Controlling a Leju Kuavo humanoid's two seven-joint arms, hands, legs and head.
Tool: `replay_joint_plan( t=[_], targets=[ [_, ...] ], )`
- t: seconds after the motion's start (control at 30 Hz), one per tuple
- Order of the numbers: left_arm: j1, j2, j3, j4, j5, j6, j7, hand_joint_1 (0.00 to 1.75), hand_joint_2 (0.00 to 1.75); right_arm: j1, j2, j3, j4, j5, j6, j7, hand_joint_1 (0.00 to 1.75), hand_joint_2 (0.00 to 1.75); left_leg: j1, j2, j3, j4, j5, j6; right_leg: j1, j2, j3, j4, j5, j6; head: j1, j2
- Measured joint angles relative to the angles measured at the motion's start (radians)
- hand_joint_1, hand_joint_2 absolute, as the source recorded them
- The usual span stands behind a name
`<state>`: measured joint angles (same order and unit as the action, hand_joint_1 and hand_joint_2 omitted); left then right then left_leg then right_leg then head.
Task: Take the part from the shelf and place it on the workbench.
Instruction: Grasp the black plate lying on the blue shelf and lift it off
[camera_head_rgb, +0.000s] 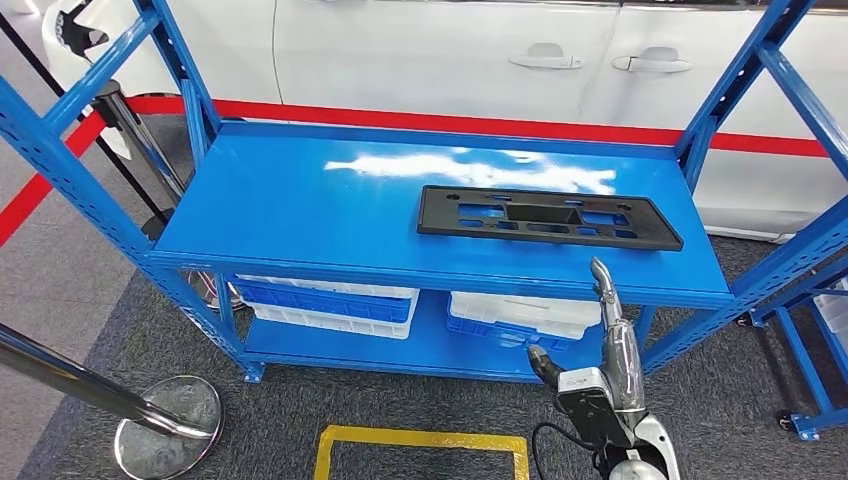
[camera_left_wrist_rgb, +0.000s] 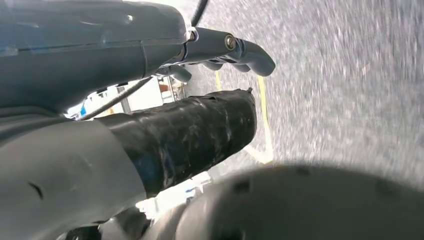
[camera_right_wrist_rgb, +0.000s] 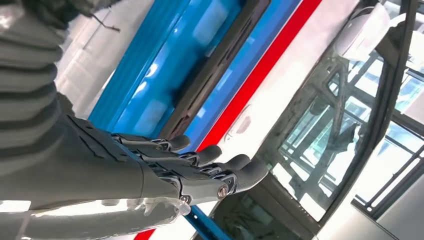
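Head view: the black plastic part lies flat on the blue shelf, right of centre. The right hand, fingers straight and empty, rises below the near edge, likely approaching it.

Left wrist view: the left hand hangs over carpet, fingers extended, holding nothing.

Right wrist view: extended fingers point toward the part, not touching.

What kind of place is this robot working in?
Probably a car factory or workshop floor: a white car stands behind a blue metal shelf, which holds a black plastic part, with stacked storage bins below.
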<state>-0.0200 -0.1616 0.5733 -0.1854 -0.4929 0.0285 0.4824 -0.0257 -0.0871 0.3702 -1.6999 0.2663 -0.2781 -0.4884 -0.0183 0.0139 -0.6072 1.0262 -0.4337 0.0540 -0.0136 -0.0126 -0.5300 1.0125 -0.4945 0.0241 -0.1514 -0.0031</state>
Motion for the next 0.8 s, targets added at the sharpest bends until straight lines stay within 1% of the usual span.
replay_joint_plan(
  t=[0.1, 0.23, 0.4, 0.5, 0.63, 0.7, 0.8],
  targets=[
    [0.000, -0.001, -0.001, 0.000, -0.003, 0.022, 0.001, 0.00, 0.00, -0.012, 0.000, 0.005, 0.010, 0.000, -0.001, 0.002, 0.00, 0.00, 0.000, 0.000, 0.000, 0.000, 0.000, 0.000, 0.000, 0.000, 0.000, 0.000, 0.000, 0.000, 0.000, 0.000],
    [0.000, -0.001, -0.003, 0.000, -0.004, 0.023, 0.001, 0.00, 0.00, -0.021, 0.000, 0.011, 0.015, 0.001, -0.001, 0.012, 0.00, 1.75, 0.000, 0.000, 0.000, 0.000, 0.000, 0.000, 0.000, 0.000, 0.000, 0.000, 0.000, 0.000, 0.000, 0.000],
    [0.001, -0.001, -0.007, 0.000, -0.009, 0.018, 0.002, 0.00, 0.00, -0.028, -0.001, 0.019, 0.016, 0.022, -0.023, 0.043, 0.00, 1.75, 0.000, 0.000, -0.001, 0.000, 0.000, 0.000, 0.000, 0.000, 0.000, 0.000, 0.000, 0.000, 0.000, 0.000],
    [0.001, -0.001, -0.007, 0.000, -0.012, 0.018, 0.002, 0.00, 0.00, -0.031, -0.003, 0.024, 0.025, 0.057, -0.033, 0.101, 0.00, 1.75, 0.000, 0.000, -0.001, 0.000, 0.000, 0.000, 0.000, 0.000, 0.000, 0.000, 0.000, 0.000, 0.000, 0.000],
    [0.000, -0.002, -0.009, 0.000, -0.026, 0.011, 0.002, 0.00, 0.00, -0.048, -0.003, 0.038, 0.061, 0.074, -0.009, 0.197, 0.00, 1.75, 0.000, 0.000, -0.001, 0.000, 0.000, 0.000, 0.000, 0.000, -0.001, 0.000, 0.000, 0.000, 0.000, 0.000],
    [0.000, -0.002, -0.013, 0.000, -0.029, 0.008, 0.002, 0.00, 0.00, -0.059, -0.003, 0.046, 0.081, 0.086, -0.008, 0.221, 0.00, 1.75, 0.000, 0.000, -0.001, 0.000, 0.000, 0.000, 0.000, 0.000, -0.001, 0.000, 0.000, 0.000, 0.000, 0.000],
    [0.001, -0.002, -0.019, 0.000, -0.030, 0.007, 0.002, 0.00, 0.00, -0.069, -0.003, 0.054, 0.100, 0.101, -0.011, 0.234, 0.00, 1.75, 0.000, 0.000, -0.001, 0.000, 0.000, 0.000, 0.000, 0.000, -0.001, 0.000, 0.000, 0.000, 0.000, 0.000]
  ],
)
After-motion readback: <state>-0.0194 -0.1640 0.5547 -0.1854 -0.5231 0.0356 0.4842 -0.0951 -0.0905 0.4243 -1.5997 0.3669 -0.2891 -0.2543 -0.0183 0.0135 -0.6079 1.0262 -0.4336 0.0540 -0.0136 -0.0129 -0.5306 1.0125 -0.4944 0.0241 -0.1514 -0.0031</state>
